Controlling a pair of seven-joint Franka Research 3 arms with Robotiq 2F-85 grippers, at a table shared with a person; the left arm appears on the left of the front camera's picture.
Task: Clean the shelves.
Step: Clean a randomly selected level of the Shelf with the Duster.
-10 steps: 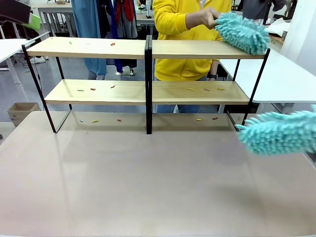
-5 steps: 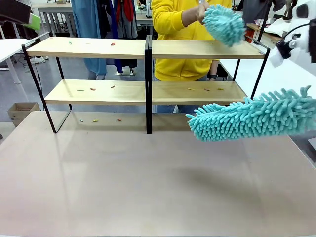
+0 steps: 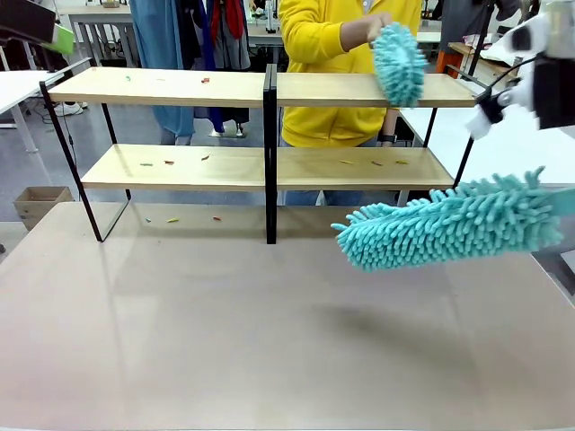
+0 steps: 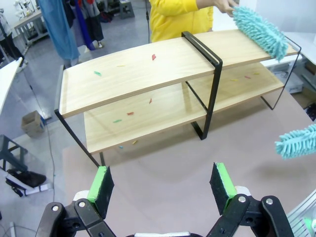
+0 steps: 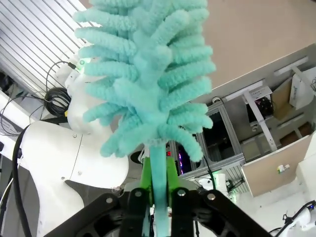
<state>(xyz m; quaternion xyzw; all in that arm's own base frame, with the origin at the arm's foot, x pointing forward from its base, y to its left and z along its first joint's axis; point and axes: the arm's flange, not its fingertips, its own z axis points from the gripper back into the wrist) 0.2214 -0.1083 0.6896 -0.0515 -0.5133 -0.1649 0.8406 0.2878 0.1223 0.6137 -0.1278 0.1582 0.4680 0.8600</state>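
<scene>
Nearest, the left pincer (image 4: 163, 183) hangs with its green pads spread wide and nothing between them, high over the beige desk (image 3: 225, 350). The right pincer (image 5: 158, 193) is clamped on the thin handle of a teal fluffy duster (image 3: 449, 223). The duster's head lies almost level above the right part of the desk and casts a shadow there. In the left wrist view its tip is clear of the rack.

Behind it, at the far edge of the desk, stand the shelves (image 3: 162, 87): two tiers of light wooden boards in a thin black frame, split into a left and a right bay by a black centre divider (image 3: 269, 153). Small coloured scraps (image 3: 205, 80) dot both tiers, mostly on the left boards, and a few lie on the desk under the rack. From the front, the robot's duster covers the lower right corner of the frame.

Beyond the rack a person in a yellow top holds a second teal duster (image 3: 400, 63) in one hand (image 3: 373, 29), head down on the top right board. A white table (image 3: 521, 135) stands to the right, and a cardboard box (image 3: 40, 202) sits on the floor at left.
</scene>
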